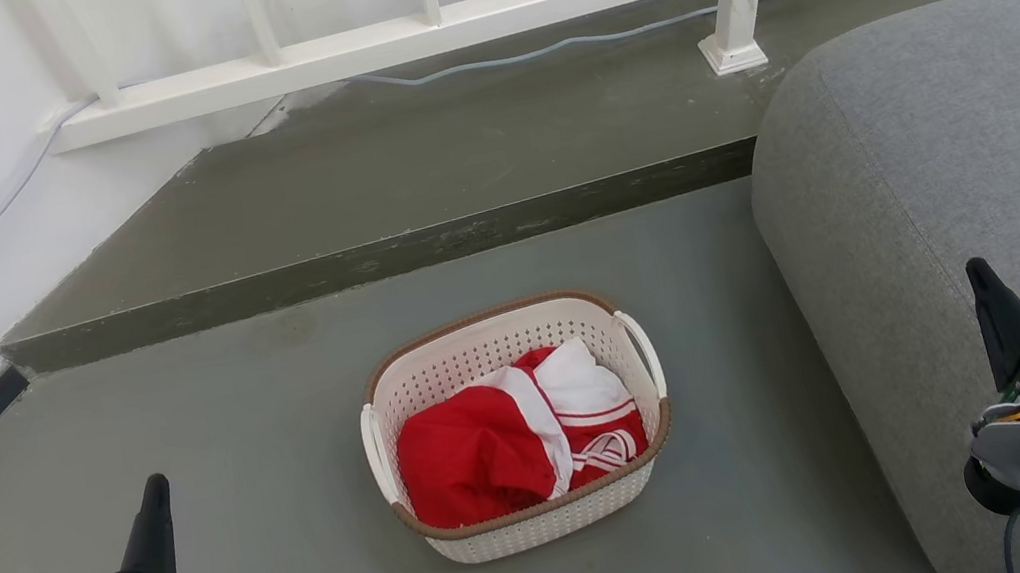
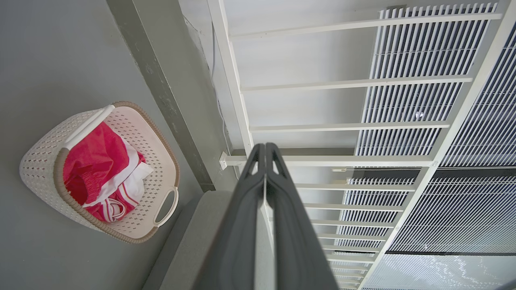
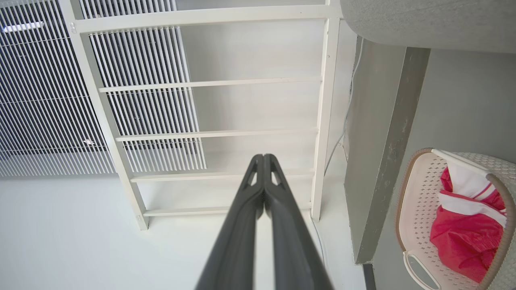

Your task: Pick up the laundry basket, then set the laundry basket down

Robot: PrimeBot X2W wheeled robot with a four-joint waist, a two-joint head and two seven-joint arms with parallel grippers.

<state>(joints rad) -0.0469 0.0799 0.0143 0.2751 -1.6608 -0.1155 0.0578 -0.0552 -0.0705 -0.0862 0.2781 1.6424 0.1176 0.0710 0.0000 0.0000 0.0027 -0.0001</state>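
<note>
Grey concrete floor [image 1: 215, 411] spreads across the middle of the head view, with a raised step [image 1: 384, 255] and a white railing [image 1: 450, 22] along the top of the frame and a grey upholstered seat [image 1: 956, 159] at the right edge. Just below the centre of the frame the laundry basket [image 1: 526, 527] stands upright on the floor, red-and-white clothes [image 1: 494, 451] inside, near the seat but apart from it. At lower left the left gripper [image 1: 158, 486] and at lower right the right gripper [image 1: 975, 270] point up the frame, well apart from the basket, and the wrist views show each one's two dark fingers pressed together tip to tip with nothing held.
</note>
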